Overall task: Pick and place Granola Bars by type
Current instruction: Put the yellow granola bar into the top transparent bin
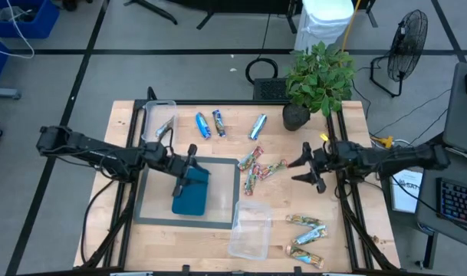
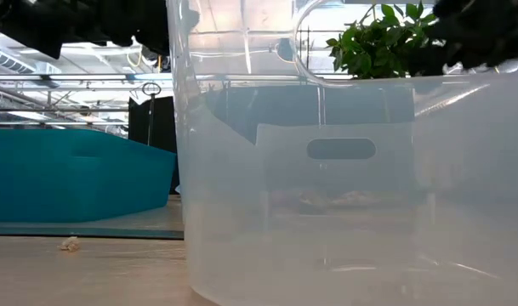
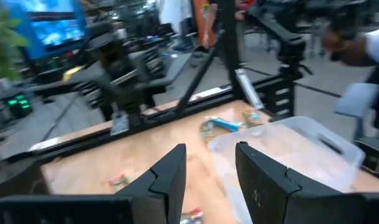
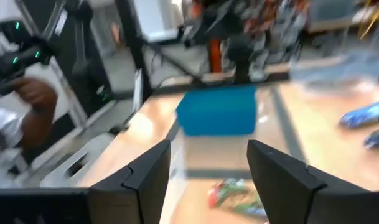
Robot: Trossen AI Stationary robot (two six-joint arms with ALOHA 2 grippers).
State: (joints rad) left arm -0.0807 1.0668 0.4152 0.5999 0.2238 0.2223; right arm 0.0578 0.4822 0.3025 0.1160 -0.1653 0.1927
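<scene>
Plainly, with the right end effector (image 1: 304,166) half open and empty beside the tangled red-green Granola Bars (image 1: 258,169) mid-worktop (image 1: 348,238), its closing may snag two overlapping wrappers, while the left end effector (image 1: 189,170), part-open and empty, hangs over the teal tray (image 1: 191,195).

teal tray (image 1: 192,193), clear tubs (image 1: 251,228), potted plant (image 1: 319,77)

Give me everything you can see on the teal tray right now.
The teal tray is an opaque rectangular bin that looks like plastic, with smooth solid walls. It sits on the grey-bordered mat left of the table's centre, its long side running front to back. The left gripper hangs over its far end with fingers parted; contact cannot be judged. No bars are visible in it. In the low view its side wall rises left of the clear tub, apart from it.
</scene>
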